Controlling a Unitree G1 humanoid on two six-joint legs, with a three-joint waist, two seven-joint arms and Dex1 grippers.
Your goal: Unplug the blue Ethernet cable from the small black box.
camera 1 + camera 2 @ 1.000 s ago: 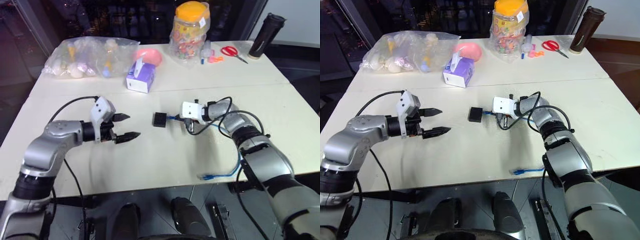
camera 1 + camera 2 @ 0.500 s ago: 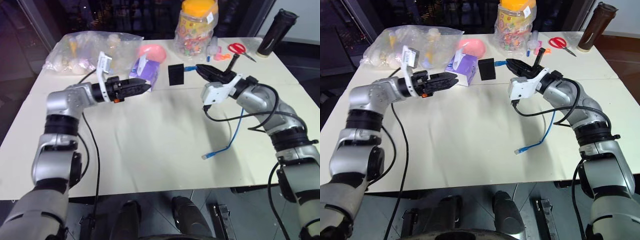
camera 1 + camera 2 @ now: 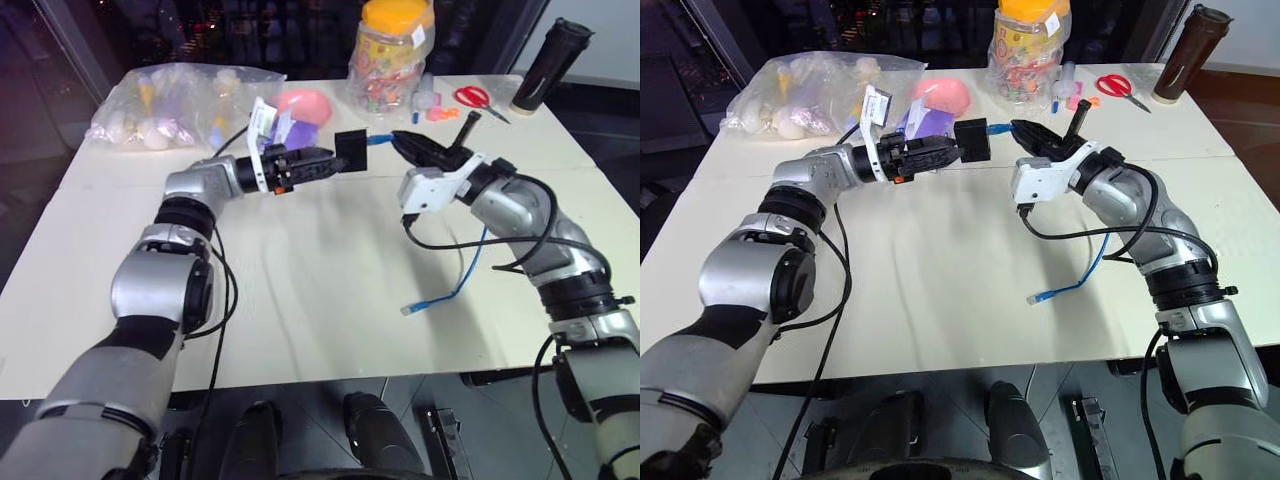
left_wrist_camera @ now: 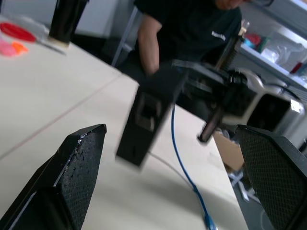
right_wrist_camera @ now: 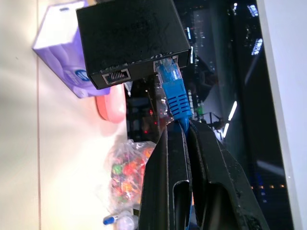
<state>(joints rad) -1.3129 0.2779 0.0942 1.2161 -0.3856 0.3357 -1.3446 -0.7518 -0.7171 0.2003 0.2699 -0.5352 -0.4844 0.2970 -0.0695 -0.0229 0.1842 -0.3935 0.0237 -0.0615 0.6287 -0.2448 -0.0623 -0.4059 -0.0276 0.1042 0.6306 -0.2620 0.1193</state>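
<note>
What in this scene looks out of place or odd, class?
The small flat matte-black box hangs in mid-air above the white table, carried only by the thin bright-blue Ethernet cable plugged into it; the right gripper pinches that cable, jaws shut.

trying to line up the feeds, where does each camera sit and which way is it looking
Left and right eye views: on the head, looking down over both arms at the table; the left gripper nears the small black box, hanging from the blue Ethernet cable.
Left wrist view: along its open jaws at the box, with a person behind.
Right wrist view: along the right gripper, shut on the cable's plug.
Shared: box and cable.
</note>
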